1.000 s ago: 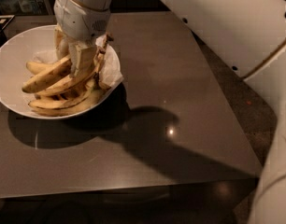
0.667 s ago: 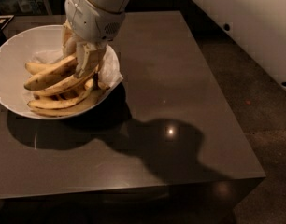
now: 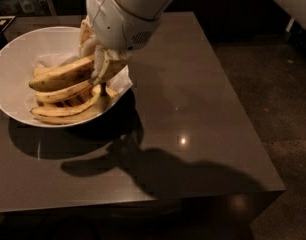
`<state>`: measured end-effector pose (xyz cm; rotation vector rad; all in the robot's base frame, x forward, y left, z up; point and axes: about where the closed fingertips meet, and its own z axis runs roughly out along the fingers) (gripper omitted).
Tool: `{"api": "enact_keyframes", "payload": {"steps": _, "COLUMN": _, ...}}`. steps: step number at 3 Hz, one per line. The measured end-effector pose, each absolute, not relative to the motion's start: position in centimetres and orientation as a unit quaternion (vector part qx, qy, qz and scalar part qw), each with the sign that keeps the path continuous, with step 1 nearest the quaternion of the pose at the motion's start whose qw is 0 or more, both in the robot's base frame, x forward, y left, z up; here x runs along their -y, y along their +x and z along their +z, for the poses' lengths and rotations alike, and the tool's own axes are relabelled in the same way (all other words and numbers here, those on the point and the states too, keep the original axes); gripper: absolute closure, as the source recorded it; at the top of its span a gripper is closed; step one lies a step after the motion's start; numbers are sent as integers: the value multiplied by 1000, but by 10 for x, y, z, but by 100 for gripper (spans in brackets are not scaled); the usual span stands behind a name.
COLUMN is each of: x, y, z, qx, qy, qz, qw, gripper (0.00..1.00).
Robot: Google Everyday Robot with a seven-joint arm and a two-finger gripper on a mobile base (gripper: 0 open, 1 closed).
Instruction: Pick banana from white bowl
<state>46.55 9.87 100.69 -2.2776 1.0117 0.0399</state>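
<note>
Dark speckled floor [image 3: 285, 109] runs along the right edge of a glossy grey-brown desk [image 3: 193, 84], and a small glint of light [image 3: 182, 140] sits on the desk top toward its near right corner.

The white bowl [image 3: 13, 64] stands by the far left corner of the desk, wide and shallow. Crumpled white paper [image 3: 122, 82] lines it and spills over the rim on the side facing the desk's middle.

Several bananas lie heaped in the bowl. The banana [image 3: 60, 77] is the thick, brown-streaked one on top of the heap, lying roughly parallel to the near edge with its tip toward the left edge. Under it lies a second banana [image 3: 60, 94]. A slimmer banana [image 3: 68, 113] curves along the bowl's near side, its dark stem [image 3: 102, 90] standing upright.

A bulky white arm [image 3: 125, 14] reaches in from the far edge, down over the bowl's right side. The gripper [image 3: 95, 59] is inside the bowl at the banana's right end, its pale fingers [image 3: 99, 70] drawn in on either side of that end and touching the skin, so it has the banana in its grasp. The banana rests on the others in the heap.

A broad shadow [image 3: 158, 171] of the arm falls across the desk toward the near edge.
</note>
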Motion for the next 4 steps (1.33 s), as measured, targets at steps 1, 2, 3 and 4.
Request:
{"api": "enact_keyframes", "payload": {"steps": 1, "x": -84, "y": 446, "z": 1017, "qx": -407, "qy": -850, "qz": -2, "qw": 334, "gripper": 100}}
{"api": "enact_keyframes", "payload": {"steps": 2, "x": -71, "y": 424, "z": 1016, "qx": -433, "qy": -832, "qz": -7, "qw": 348, "gripper": 100}}
{"api": "enact_keyframes", "payload": {"steps": 3, "x": -60, "y": 406, "z": 1012, "qx": -458, "qy": -814, "qz": -8, "qw": 358, "gripper": 100}}
{"api": "enact_keyframes", "payload": {"steps": 4, "x": -64, "y": 398, "z": 1022, "qx": -453, "qy": -815, "qz": -15, "qw": 362, "gripper": 100}}
